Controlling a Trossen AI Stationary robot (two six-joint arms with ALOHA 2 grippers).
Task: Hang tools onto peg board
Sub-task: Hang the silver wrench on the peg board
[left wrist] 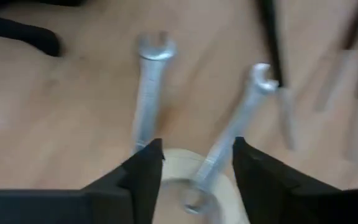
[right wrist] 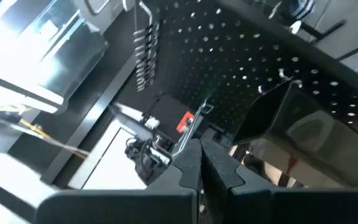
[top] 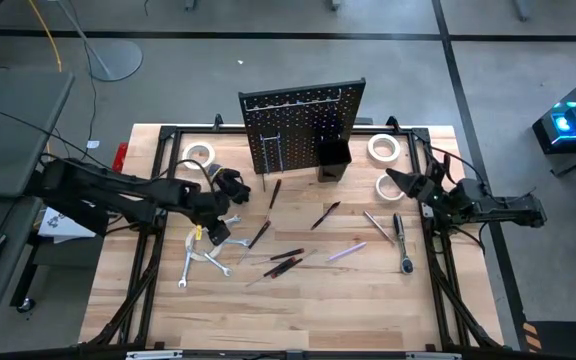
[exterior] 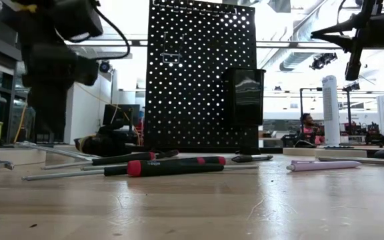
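Left gripper [left wrist: 191, 174] open over wrenches [left wrist: 149, 93], one between its fingers | right gripper [right wrist: 201, 163] closed, empty, facing peg board [top: 303, 125] | progress: early; screwdrivers [top: 283, 260], tape rolls [top: 199, 154], ratchet [top: 401, 243] lay unhung on table [top: 298, 310].

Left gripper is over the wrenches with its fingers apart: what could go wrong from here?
1. The left gripper straddles one wrench while a second wrench lies close beside it; closing could catch or nudge both.
2. Screwdrivers lie scattered nearby, so a lifted wrench could perhaps sweep them.
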